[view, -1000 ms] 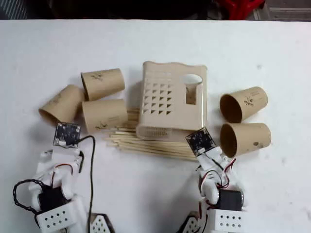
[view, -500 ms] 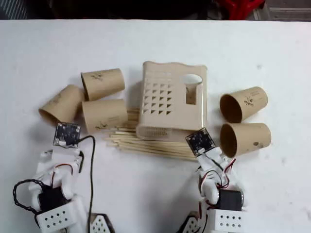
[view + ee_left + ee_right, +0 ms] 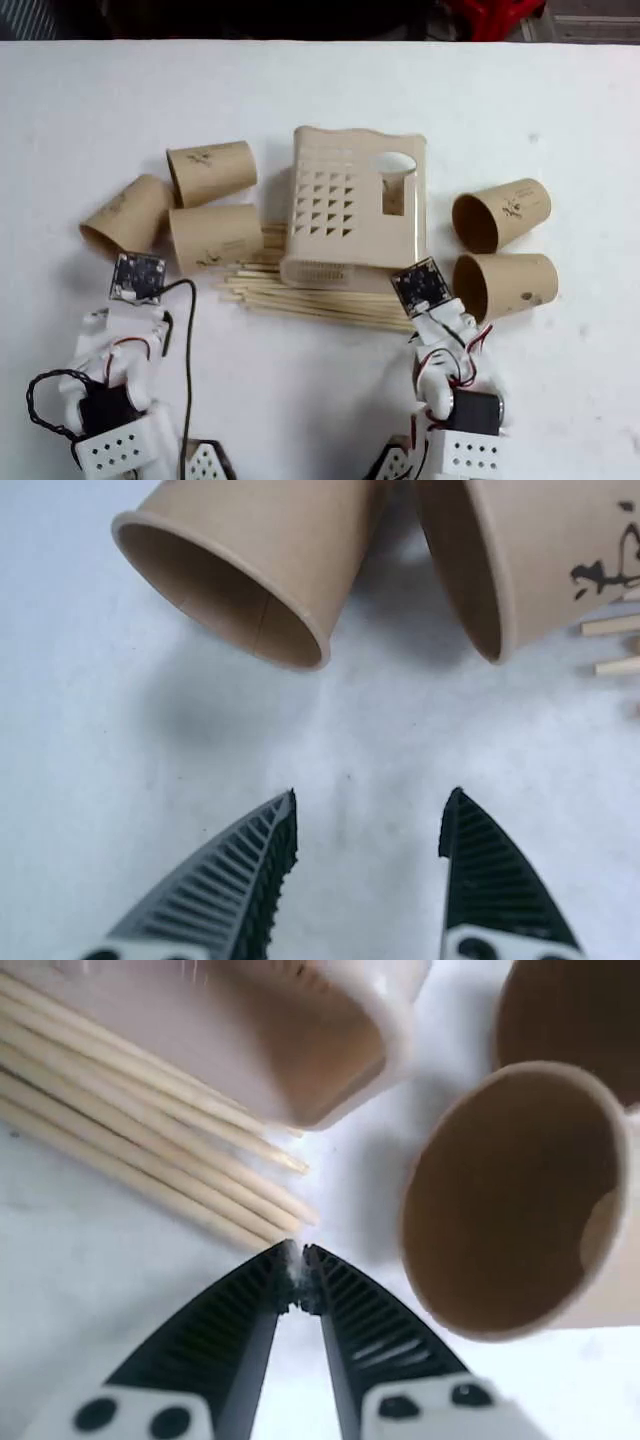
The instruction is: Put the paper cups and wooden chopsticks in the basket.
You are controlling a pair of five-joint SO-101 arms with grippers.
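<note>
Right gripper [image 3: 297,1255] has its jaws pressed together on nothing, its tips low over the table just off the near right corner of the basket [image 3: 355,200]. That basket lies mid-table with its perforated face up. The wooden chopsticks [image 3: 310,297] lie in a loose bundle along the basket's near edge, some running under it, and their ends stop just short of the right gripper's tips.

Two paper cups lie on their sides to the right of the basket, mouths toward it. The nearer right cup [image 3: 505,285] sits just beside the gripper, with the farther right cup [image 3: 500,213] close behind it.

Off the basket's near left side, the left gripper [image 3: 372,800] holds its jaws apart and empty over bare table. Three more cups lie on their sides left of the basket. The inner left cup [image 3: 215,237] lies by the chopstick ends, between this gripper and the basket. The outer left cup [image 3: 125,215] lies farther from the basket, and the far left cup [image 3: 212,172] lies behind both.
</note>
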